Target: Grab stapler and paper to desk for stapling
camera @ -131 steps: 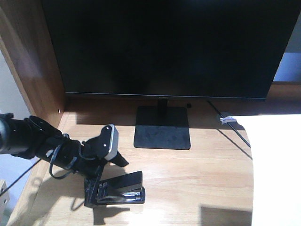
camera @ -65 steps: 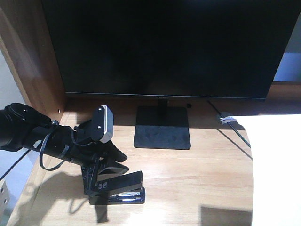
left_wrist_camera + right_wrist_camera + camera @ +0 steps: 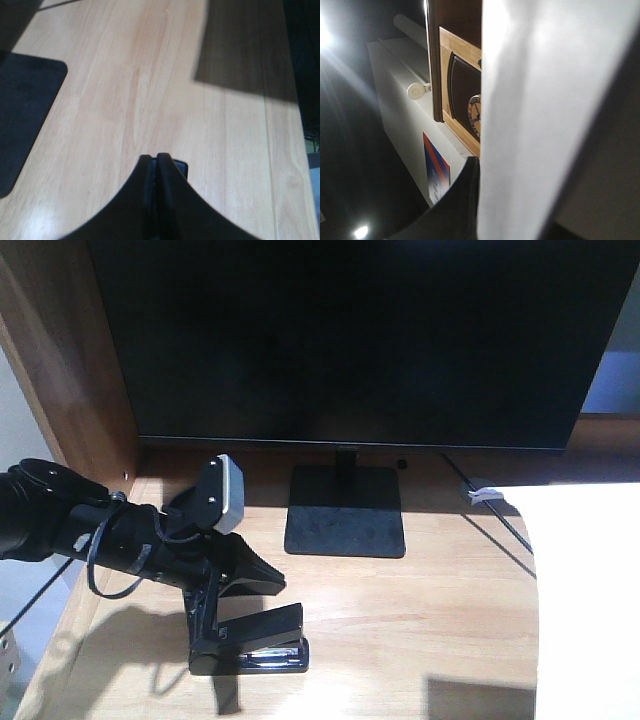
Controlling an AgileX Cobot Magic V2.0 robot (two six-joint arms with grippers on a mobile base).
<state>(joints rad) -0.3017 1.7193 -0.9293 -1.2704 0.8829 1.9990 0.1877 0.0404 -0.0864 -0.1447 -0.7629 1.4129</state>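
Front view | L jaws together, over stapler [image 3: 255,640] on desk [image 3: 450,620] | R jaws clamp paper [image 3: 545,100]

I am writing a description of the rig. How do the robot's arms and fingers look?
The left arm is black and tubular, with black cable loops and a grey-faced box at the wrist. Its fingers are black, curved and tapering. The right finger looks alike.
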